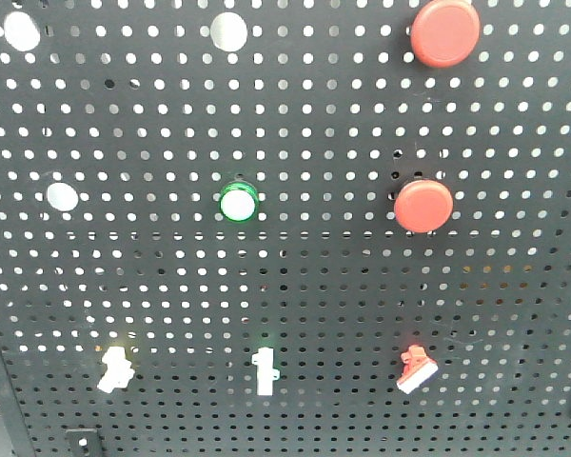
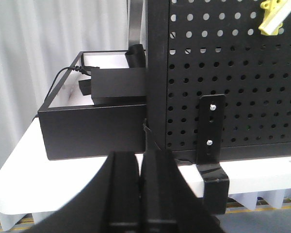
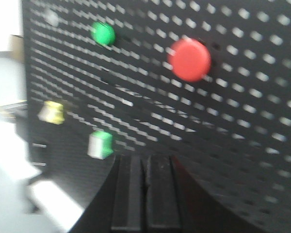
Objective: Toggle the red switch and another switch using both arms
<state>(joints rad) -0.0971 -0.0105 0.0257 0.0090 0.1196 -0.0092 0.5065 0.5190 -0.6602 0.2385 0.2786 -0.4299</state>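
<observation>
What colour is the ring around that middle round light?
Green ring around a white centre, clearest in the exterior front-facing view.

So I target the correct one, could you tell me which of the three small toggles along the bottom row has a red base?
The rightmost toggle, the red switch; the middle toggle has a green base and the left toggle a yellow one.

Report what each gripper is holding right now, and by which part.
Nothing is held. The left gripper and the right gripper both have their jaws closed together with nothing between them, short of the pegboard.
</observation>
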